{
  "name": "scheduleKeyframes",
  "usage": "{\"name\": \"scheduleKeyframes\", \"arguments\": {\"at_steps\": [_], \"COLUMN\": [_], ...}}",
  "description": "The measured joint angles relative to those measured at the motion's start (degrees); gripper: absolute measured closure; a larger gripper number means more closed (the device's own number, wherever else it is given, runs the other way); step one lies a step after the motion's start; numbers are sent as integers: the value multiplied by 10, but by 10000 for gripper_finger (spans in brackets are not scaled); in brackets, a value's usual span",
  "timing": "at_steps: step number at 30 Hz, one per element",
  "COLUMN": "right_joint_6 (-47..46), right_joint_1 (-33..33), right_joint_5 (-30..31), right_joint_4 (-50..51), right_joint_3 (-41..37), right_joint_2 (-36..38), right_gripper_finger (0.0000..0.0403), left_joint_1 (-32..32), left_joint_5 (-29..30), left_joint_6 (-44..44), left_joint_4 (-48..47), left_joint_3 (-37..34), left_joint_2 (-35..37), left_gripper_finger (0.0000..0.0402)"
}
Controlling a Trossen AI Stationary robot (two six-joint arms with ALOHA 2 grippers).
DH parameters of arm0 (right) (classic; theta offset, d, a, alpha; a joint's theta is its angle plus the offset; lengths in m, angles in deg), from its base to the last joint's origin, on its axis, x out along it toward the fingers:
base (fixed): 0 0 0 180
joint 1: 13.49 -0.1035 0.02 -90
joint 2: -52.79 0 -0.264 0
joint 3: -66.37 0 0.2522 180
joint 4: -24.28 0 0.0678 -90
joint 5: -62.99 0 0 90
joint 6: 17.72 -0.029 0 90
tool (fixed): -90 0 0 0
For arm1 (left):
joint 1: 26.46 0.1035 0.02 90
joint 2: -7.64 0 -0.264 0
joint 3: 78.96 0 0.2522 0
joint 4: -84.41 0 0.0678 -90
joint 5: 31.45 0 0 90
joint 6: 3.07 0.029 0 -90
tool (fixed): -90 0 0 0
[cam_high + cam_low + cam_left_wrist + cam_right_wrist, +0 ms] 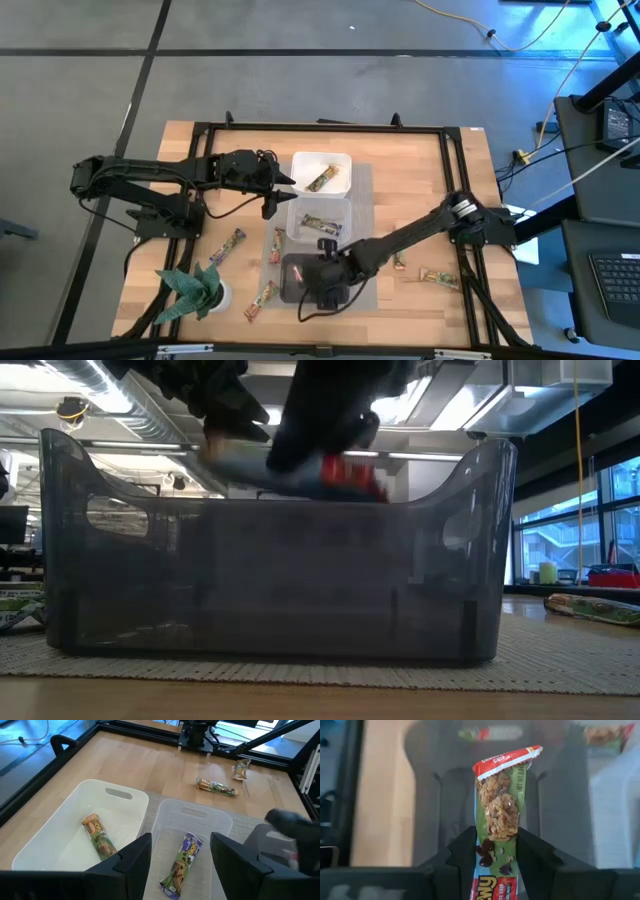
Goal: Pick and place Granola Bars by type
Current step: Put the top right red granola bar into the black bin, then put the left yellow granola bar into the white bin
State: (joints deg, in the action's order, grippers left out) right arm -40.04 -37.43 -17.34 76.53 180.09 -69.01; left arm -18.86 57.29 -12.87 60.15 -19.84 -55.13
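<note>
Three tubs stand in a row at the table's middle: a white tub (pixel 340 160) with a green-brown granola bar (pixel 100 837), a clear tub (pixel 300 210) with a purple-blue bar (pixel 182 862), and a black tub (pixel 292 270). My right gripper (pixel 322 272) hangs over the black tub, shut on a red-ended granola bar (pixel 500 805). My left gripper (pixel 285 190) hovers open at the left side of the white and clear tubs, with nothing between its fingers. More bars lie flat on the table (pixel 228 248), (pixel 262 298), (pixel 438 278). My right gripper pinches the red-ended bar between its two fingers (pixel 465 855) at the bar's near half (pixel 496 855). The bar lies along the fingers, its far end (pixel 507 757) sticking out past the fingertips. The fingers slant down from above. The bar hangs clear over the black tub (pixel 270 580).
A green potted plant (pixel 195 290) stands at the near left corner. A black frame (pixel 320 127) runs round the table's edges. A woven grey mat (pixel 560 660) lies under the tubs. Two bars (pixel 216 786), (pixel 242 768) lie on the wood right of the tubs.
</note>
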Motion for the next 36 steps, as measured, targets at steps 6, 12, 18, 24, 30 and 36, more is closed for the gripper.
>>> {"name": "scheduleKeyframes", "arguments": {"at_steps": [6, 12, 18, 24, 30, 36], "right_joint_6": [-1, -1, -27, -30, -60, -76], "right_joint_1": [0, 0, 0, 0, 0, 0], "right_joint_5": [-7, -44, -39, -38, -51, -48], "right_joint_4": [-1, 0, -1, -1, 12, 79], "right_joint_3": [0, 0, 0, 0, 18, 74], "right_joint_2": [-41, -57, -57, -57, -39, 22], "right_gripper_finger": [270, 270, 264, 223, 188, 183], "left_joint_1": [0, 0, 0, 0, 0, 0], "left_joint_5": [0, 0, 0, 0, 0, 0], "left_joint_6": [0, -1, 0, 0, 0, 0], "left_joint_4": [0, 0, 0, 0, 0, 0], "left_joint_3": [0, 0, 0, 0, 0, 0], "left_joint_2": [0, 0, 0, 0, 0, 0], "left_gripper_finger": [204, 207, 204, 206, 205, 205]}}
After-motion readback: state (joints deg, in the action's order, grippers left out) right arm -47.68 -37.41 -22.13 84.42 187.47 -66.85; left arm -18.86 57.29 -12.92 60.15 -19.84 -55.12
